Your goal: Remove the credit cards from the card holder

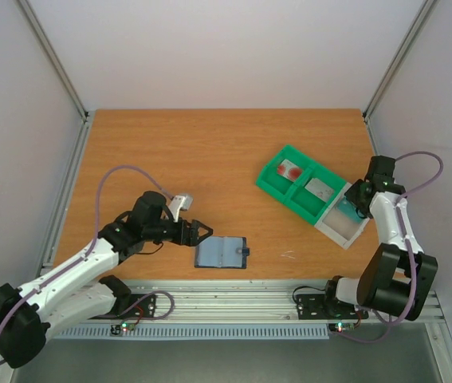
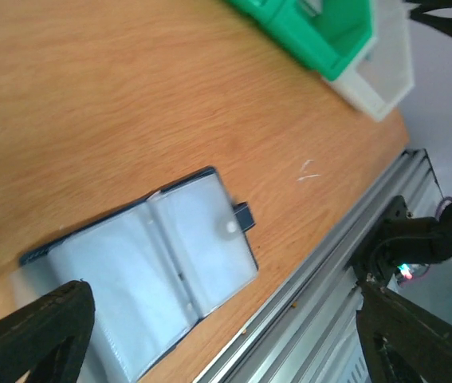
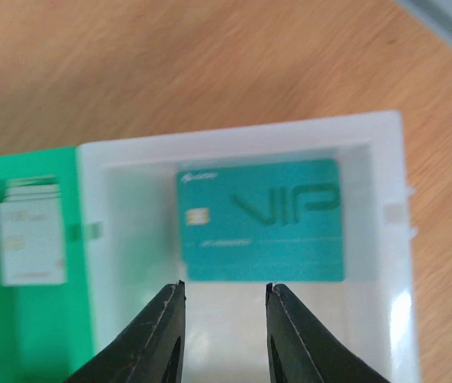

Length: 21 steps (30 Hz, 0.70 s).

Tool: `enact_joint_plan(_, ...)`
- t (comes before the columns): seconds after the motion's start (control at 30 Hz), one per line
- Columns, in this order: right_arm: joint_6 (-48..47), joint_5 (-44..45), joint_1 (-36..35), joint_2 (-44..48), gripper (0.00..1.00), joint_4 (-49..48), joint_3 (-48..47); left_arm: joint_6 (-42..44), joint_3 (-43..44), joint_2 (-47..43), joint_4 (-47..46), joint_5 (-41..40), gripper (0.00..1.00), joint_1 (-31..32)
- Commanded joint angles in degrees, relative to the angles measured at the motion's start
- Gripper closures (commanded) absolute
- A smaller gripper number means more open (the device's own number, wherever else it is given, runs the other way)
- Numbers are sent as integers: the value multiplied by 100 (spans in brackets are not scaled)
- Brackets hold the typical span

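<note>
Lit bright and even; only faint shadows are thrown beside the slate-blue bifold card holder. Wrist close-ups are blurred, its pockets washed pale.

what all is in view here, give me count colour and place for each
table: one, orange-brown wood, under everything
card holder: one, slate-blue, lying open near the front edge, centre
tray: one, green, with a white end bin, right side of the table
red-blotched cards: count unclear, whitish, far green compartment
grey cards: a small stack by the look, whitish-grey, middle green compartment
teal card: one, teal, flat in the white end bin
left gripper: one, black, open, by the holder's left end
right gripper: one, black, slightly open and empty, over the white end bin
</note>
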State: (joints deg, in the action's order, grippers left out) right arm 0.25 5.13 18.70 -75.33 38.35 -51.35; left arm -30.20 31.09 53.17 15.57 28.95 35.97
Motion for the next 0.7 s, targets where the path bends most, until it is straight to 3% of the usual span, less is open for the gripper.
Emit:
enact_joint_plan(0.0,524,-1040,-7,555,70,433,-208,241,236,136,606,-528,13,-25)
enact_joint_plan(0.27,696,-1820,-368,1344,68,1024,-257,28,175,1077,328,-107,39,-22)
enact_joint_plan(0.67,1295,-2263,-1665,2566,63,1241,158,-406,124,2301,-293,-110,39,-19)
